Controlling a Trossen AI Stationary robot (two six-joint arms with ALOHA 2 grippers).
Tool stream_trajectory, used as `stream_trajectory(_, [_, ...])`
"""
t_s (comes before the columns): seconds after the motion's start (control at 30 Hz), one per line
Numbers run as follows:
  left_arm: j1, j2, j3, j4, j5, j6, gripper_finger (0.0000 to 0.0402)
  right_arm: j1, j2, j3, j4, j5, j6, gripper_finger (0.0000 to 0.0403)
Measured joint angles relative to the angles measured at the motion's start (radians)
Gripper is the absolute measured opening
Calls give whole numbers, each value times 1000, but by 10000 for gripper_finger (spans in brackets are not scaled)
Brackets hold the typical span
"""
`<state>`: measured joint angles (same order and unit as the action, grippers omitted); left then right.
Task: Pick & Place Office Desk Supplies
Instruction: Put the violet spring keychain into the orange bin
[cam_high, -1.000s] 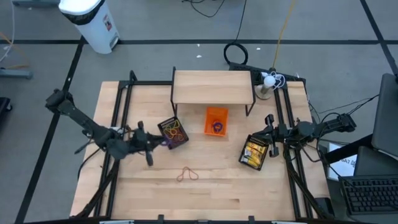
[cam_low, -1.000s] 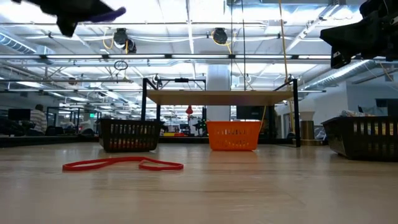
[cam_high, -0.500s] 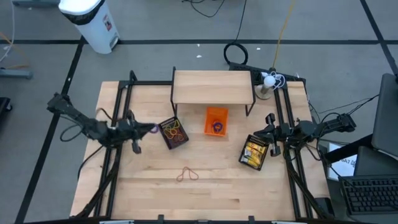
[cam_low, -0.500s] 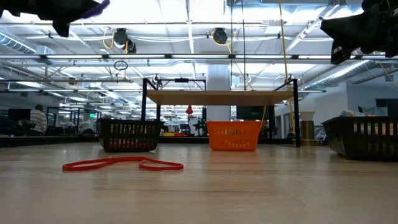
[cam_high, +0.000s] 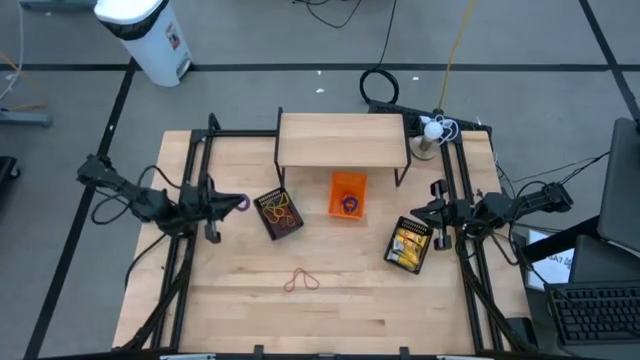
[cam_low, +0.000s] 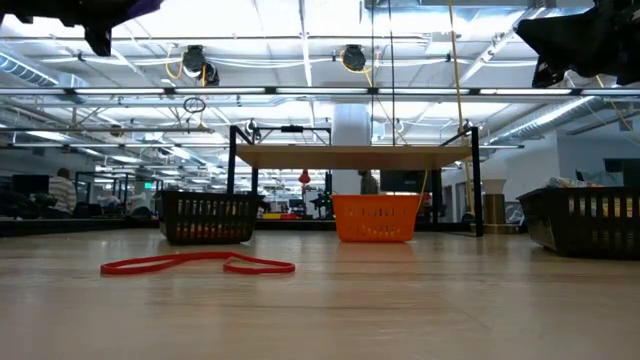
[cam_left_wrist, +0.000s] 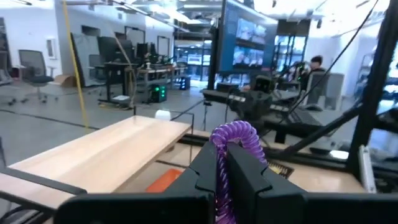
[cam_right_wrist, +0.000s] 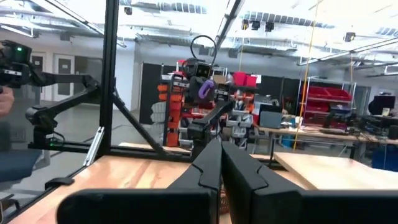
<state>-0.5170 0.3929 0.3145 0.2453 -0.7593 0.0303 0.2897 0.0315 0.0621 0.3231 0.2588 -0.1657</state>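
Note:
My left gripper (cam_high: 236, 203) hangs over the table's left part, left of a black basket (cam_high: 278, 213) of rubber bands, and is shut on a purple coiled ring (cam_left_wrist: 233, 134). The ring also shows in the high view (cam_high: 241, 202) and far off in the right wrist view (cam_right_wrist: 206, 89). A red rubber band (cam_high: 302, 281) lies flat on the table toward the near edge, seen too in the low view (cam_low: 195, 263). My right gripper (cam_high: 433, 213) waits shut and empty (cam_right_wrist: 221, 163) above the table's right side. My left gripper pinches the purple ring between its two fingers (cam_left_wrist: 249, 169). The ring's coiled loop (cam_left_wrist: 235, 132) sticks out past the fingertips. The fingers lie about level and point toward the table's right. The ring is lifted clear of the table.
An orange basket (cam_high: 348, 194) stands mid-table in front of a low wooden shelf (cam_high: 343, 140). A second black basket (cam_high: 410, 245) with yellow pieces sits under my right gripper. Black frame rails (cam_high: 190, 180) run along both table sides.
My left gripper, still shut on the purple ring, has drawn back toward the table's left and far edges and risen a little. It has tipped up from slanting down to about level. My right gripper has tipped up slightly in place.

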Motion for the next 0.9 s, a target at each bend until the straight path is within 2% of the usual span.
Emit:
stream_trajectory(0.1, [14,72,8,39,-8,-3,13,0,2,0,-29,0,24,4])
stream_trajectory(0.2, [55,177,62,79,20,-17,13,0,11,0,-21,3,-23,4])
stream_trajectory(0.37, [136,362,267,16,147,-40,13,0,11,0,10,24,-30,4])
stream_trajectory(0.53, [228,567,462,-49,198,-39,13,0,20,0,-6,57,-7,4])
stream_trajectory(0.7, [354,806,613,-110,366,-62,13,0,46,0,-22,55,36,4])
stream_trajectory(0.9, [453,1085,736,-129,520,-104,13,0,83,0,-19,55,46,4])
